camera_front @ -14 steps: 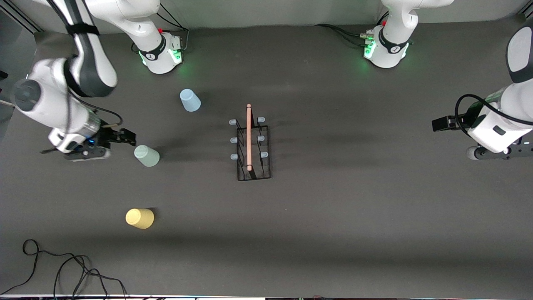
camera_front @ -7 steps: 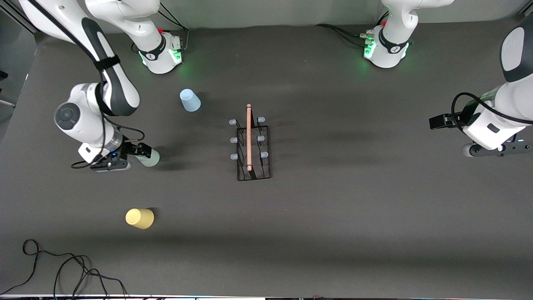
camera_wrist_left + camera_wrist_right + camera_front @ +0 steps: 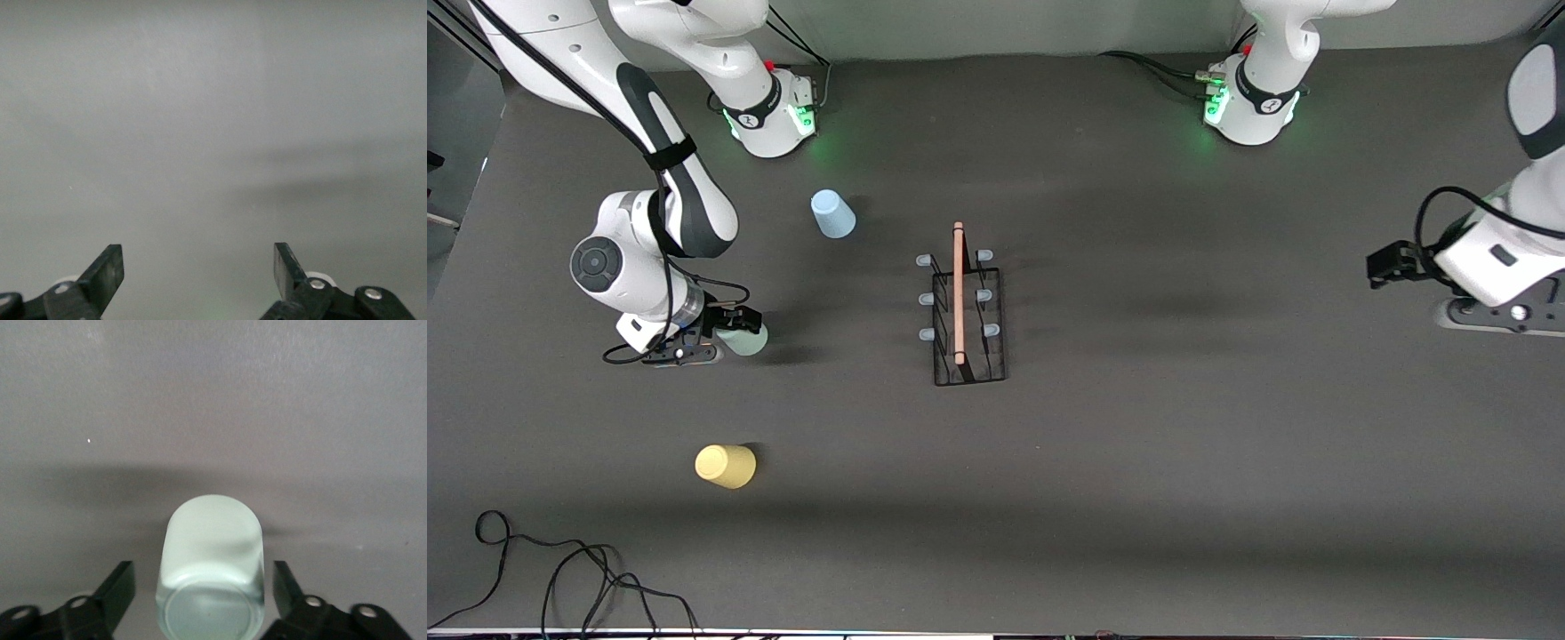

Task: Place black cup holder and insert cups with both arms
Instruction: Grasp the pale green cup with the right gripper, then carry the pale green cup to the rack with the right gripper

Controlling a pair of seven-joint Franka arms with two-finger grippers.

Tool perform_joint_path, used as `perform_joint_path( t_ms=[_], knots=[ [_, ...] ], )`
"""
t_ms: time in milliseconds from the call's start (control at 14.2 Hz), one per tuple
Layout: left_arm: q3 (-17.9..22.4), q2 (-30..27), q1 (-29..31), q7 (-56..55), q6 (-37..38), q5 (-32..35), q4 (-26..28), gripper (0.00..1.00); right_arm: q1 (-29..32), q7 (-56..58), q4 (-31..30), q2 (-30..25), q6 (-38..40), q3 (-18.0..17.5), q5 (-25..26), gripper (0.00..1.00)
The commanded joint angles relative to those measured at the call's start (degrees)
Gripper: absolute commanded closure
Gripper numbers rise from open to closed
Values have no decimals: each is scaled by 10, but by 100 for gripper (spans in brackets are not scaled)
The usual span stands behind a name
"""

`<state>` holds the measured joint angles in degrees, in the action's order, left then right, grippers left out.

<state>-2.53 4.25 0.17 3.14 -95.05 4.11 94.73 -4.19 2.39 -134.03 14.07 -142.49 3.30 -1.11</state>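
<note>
Right gripper (image 3: pixel 203 590) spread wide, straddling the pale green cup (image 3: pixel 211 570) without contact. Left gripper (image 3: pixel 197 270) spread, empty, over bare table (image 3: pixel 1183 444). Black cup holder (image 3: pixel 965 311) stands mid-table.

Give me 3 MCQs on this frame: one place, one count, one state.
1. The right pincer is at which cup?
A. yellow
B. pale green
C. light blue

2. How many cups hang on the black cup holder?
A. none
B. one
C. three

3. How are the left pincer jaws?
A. open, holding nothing
B. shut on a cup
C. shut on the rack handle

Key: 1 B, the pale green cup sits between its open fingers. 2 A, all pegs are bare. 3 A, only bare table lies between the fingers.
</note>
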Motion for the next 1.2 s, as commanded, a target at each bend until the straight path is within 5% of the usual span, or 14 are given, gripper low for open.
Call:
perform_joint_path(
  t_ms=[0,282,775,1128],
  knots=[
    [-2,-17,10,14,-18,-8,20,0,0,2,2,-10,30,4,-3,73],
    [-2,-18,10,14,-8,-8,20,0,-1,-3,47,-54,112,4,0,78],
    [-2,-18,11,14,-5,-8,19,0,-4,-13,319,-120,481,0,15,78],
    [-2,-18,11,14,-4,-8,20,0,-96,-297,329,-178,550,-2,5,79]
  ],
)
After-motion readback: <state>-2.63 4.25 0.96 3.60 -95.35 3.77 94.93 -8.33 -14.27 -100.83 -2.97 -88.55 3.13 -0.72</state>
